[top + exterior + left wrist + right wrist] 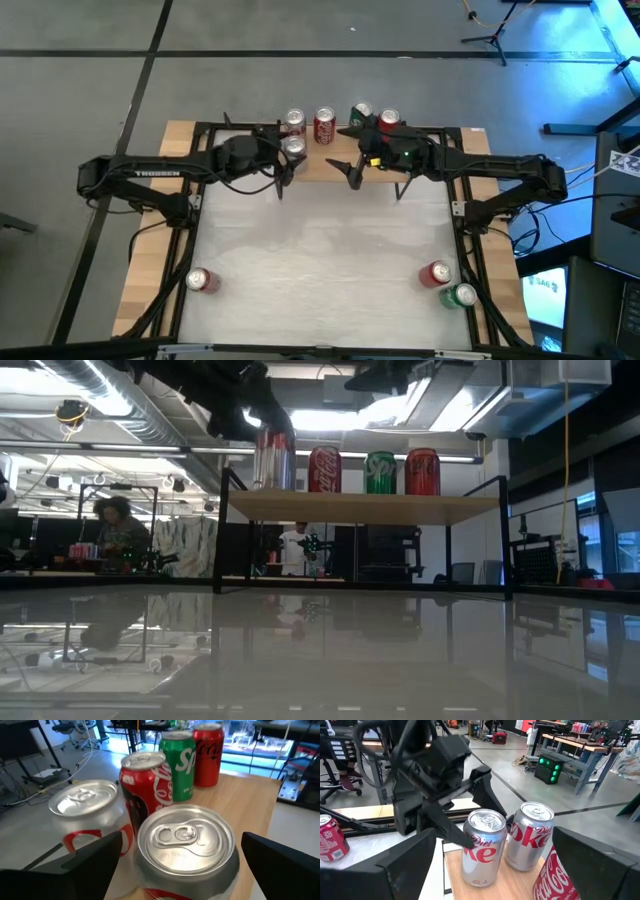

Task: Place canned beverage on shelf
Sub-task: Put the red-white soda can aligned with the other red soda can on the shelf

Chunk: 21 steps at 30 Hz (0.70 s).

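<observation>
left gripper (285, 172) (fingers spread) straddles silver can (293, 148) on shelf (320, 166)

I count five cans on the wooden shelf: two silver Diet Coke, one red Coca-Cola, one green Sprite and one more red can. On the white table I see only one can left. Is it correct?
Not quite. The shelf count is right, but the high view shows three cans left on the white table: a red and silver can near the left edge, and a red can beside a green can near the right edge.
</observation>
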Each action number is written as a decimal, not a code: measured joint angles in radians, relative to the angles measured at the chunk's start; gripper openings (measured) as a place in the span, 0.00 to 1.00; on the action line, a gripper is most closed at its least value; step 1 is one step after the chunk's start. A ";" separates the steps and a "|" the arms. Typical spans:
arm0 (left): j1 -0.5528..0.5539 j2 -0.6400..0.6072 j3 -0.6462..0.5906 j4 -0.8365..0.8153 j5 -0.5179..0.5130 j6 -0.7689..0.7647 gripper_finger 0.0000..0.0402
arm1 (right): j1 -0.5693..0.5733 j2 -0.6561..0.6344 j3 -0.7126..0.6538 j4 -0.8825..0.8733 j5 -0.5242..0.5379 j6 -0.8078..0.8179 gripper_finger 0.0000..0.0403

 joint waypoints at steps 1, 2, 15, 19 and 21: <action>0.000 -0.010 0.000 0.000 0.000 0.000 0.99 | 0.000 0.000 0.000 -0.006 0.000 0.000 0.98; 0.000 -0.020 0.000 0.000 0.001 0.000 0.99 | 0.000 0.000 0.000 -0.012 0.000 0.000 0.98; -0.047 -0.145 0.000 -0.022 0.074 0.000 0.99 | 0.000 0.000 0.000 -0.016 0.000 0.000 0.98; -0.078 -0.170 0.000 -0.022 0.201 0.000 0.99 | 0.000 0.000 0.000 -0.015 0.000 0.000 0.98; -0.095 -0.181 0.000 -0.022 0.258 -0.010 0.99 | 0.000 0.000 0.000 -0.015 0.000 0.000 0.98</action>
